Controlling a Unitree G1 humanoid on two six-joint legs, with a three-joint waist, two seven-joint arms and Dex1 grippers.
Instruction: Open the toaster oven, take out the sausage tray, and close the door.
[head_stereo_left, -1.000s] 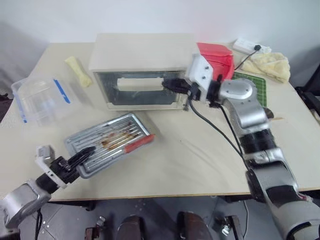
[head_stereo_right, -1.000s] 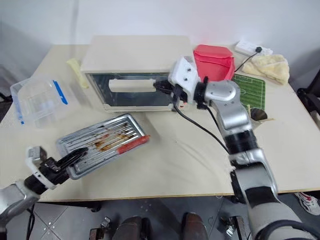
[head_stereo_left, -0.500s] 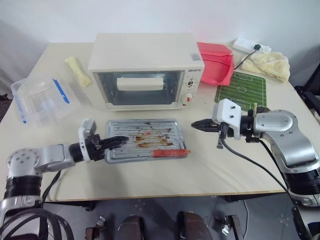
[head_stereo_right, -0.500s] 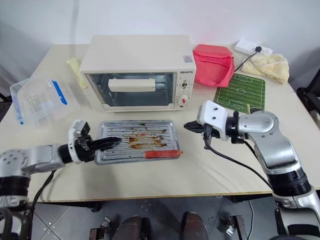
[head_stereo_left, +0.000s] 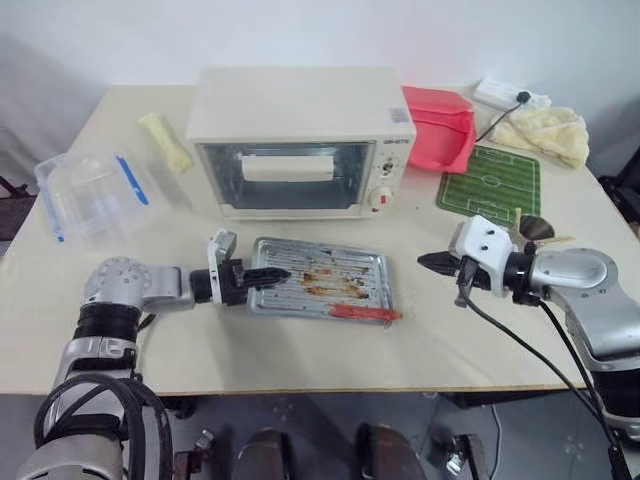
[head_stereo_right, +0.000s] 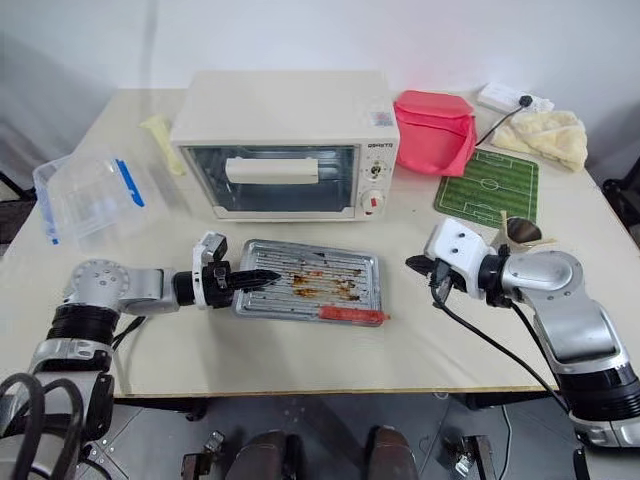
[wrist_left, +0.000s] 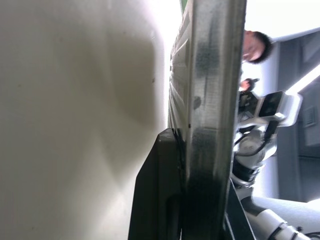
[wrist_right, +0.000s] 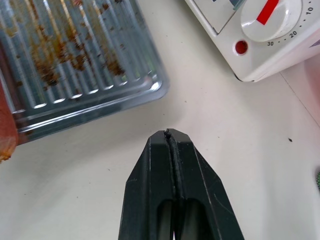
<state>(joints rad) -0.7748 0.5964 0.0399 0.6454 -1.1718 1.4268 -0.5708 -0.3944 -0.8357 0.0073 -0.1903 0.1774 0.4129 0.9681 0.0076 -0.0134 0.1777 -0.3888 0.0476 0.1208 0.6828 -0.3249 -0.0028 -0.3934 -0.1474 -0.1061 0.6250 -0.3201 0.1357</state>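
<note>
Left eye view shows the toaster oven (head_stereo_left: 300, 140) standing at the back of the pale surface (head_stereo_left: 450, 340) with its door (head_stereo_left: 292, 178) closed flat against the front. The sausage tray (head_stereo_left: 322, 290) lies on the surface just in front of the oven, apart from it, its ridged bottom smeared with brown grease and a red-orange sausage (head_stereo_left: 362, 313) lying along its near edge. The left claw (head_stereo_left: 268, 274) is clamped on the tray's left rim; the left wrist view looks straight along that rim, with a black finger pressed on each side of the metal. The right claw (head_stereo_left: 430, 263) hovers over the surface to the right of the tray, near it but not touching, its fingers (wrist_right: 180, 165) pressed together on nothing. A clear plastic box (head_stereo_left: 85, 195) with a blue clip sits at the left of the surface, a red bag (head_stereo_left: 440, 128) beside the oven's right side, and a green mat (head_stereo_left: 492, 180) in front of the bag.
</note>
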